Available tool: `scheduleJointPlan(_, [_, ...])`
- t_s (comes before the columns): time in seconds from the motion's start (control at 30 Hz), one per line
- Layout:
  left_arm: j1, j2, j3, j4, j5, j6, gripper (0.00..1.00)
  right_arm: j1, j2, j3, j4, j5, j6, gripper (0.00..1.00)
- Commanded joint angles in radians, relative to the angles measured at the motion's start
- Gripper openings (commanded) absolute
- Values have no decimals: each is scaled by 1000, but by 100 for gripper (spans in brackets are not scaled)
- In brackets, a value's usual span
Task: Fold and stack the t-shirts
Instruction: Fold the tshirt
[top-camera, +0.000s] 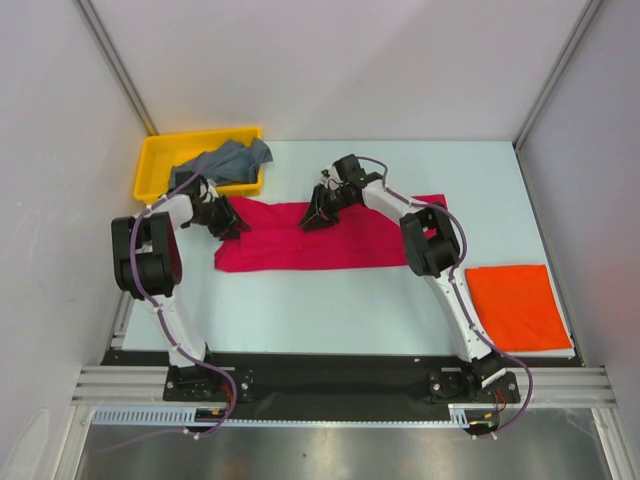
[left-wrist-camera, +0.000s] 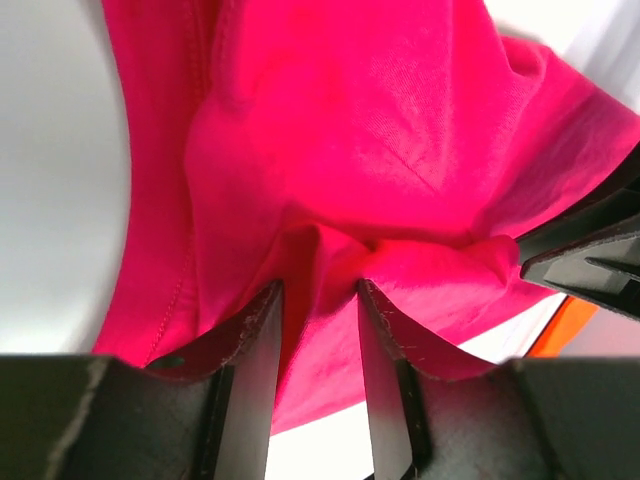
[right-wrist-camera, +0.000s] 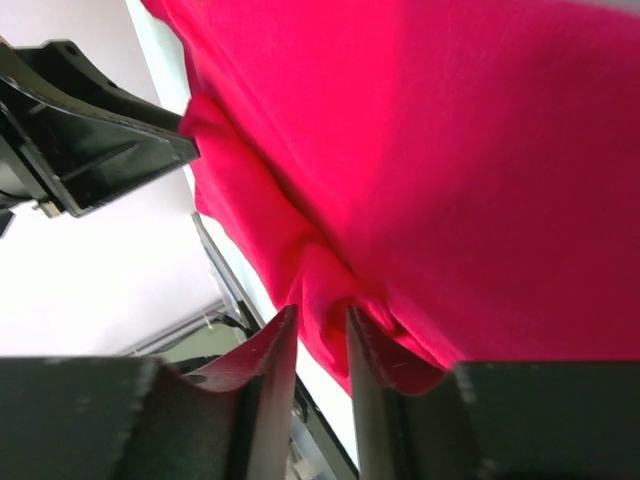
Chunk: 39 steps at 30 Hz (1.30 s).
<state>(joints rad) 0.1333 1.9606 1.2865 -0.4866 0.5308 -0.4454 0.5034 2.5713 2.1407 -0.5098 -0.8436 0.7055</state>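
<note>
Left wrist: left hand (left-wrist-camera: 320, 290) pinching crimson shirt (left-wrist-camera: 380, 130); top external unclear.

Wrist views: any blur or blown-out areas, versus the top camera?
Left wrist: crimson-pink t-shirt sharp, background washed out white. Right wrist: same cloth in focus, pale background overexposed. Top external: even light, soft shadows, no glare on the table.

You'll see the pink shirt (top-camera: 340, 245) lying as a long band across mid-table, with the left gripper (top-camera: 231, 224) at its 9 o'clock end and the right gripper (top-camera: 318, 217) on its 12 o'clock edge. A folded orange shirt (top-camera: 518, 305) lies at 4 o'clock, and a grey-blue shirt (top-camera: 225, 162) sits in the yellow tray (top-camera: 150, 178) at 10 o'clock.
</note>
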Motion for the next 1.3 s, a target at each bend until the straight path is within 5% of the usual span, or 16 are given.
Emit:
scheduleJointPlan(0.0, [-4,11,50,40,31,-22,40,-6,16,4,74,-44,57,30])
scheduleJointPlan(0.27, [-4,7,39,59,35,-36,38,4,33,-1,142,-68,123,29])
scheduleJointPlan(0.6, [-4,21,23,91,17,-36,17,-25,33,-44,202,1,143,0])
scheduleJointPlan(0.7, [-6,29,22,100,-20,-33,0,-34,21,-67,218,38,134,0])
scheduleJointPlan(0.93, [-4,23,-18,101,-86,-22,0,-42,33,-77,206,58,103,0])
scheduleJointPlan(1.0, [-4,20,-30,99,-98,-22,5,-43,39,-64,186,61,86,0])
scheduleJointPlan(1.13, [-6,-46,-39,82,-153,-12,42,-55,24,-41,122,72,17,4])
scheduleJointPlan(1.27, [-17,-129,-9,40,-156,8,47,-57,-34,19,-76,162,-132,18])
